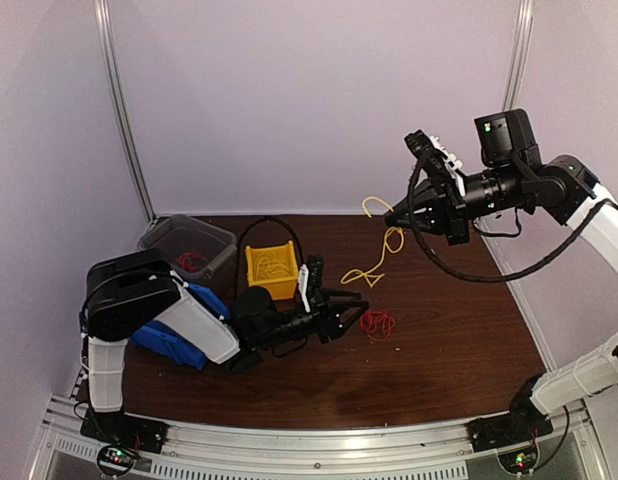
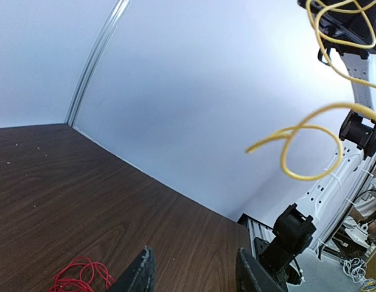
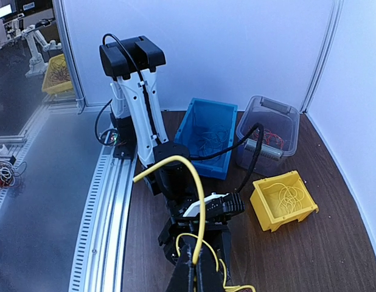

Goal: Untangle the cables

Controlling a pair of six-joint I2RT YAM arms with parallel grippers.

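Separation partway: thin yellow cable (image 3: 202, 210) clenched aloft in right end effector (image 1: 393, 217), red wire coil (image 1: 378, 323) unsorted beside released left end effector (image 1: 361, 310).

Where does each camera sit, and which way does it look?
Top: above, behind the bases, looking down on the table; both arms show.
Left wrist: low, looking along the table to the wall; open left jaws below.
Right wrist: high, looking down at the left arm; right jaws pinch the yellow cable.
Shared: top and left wrist show the red cable.
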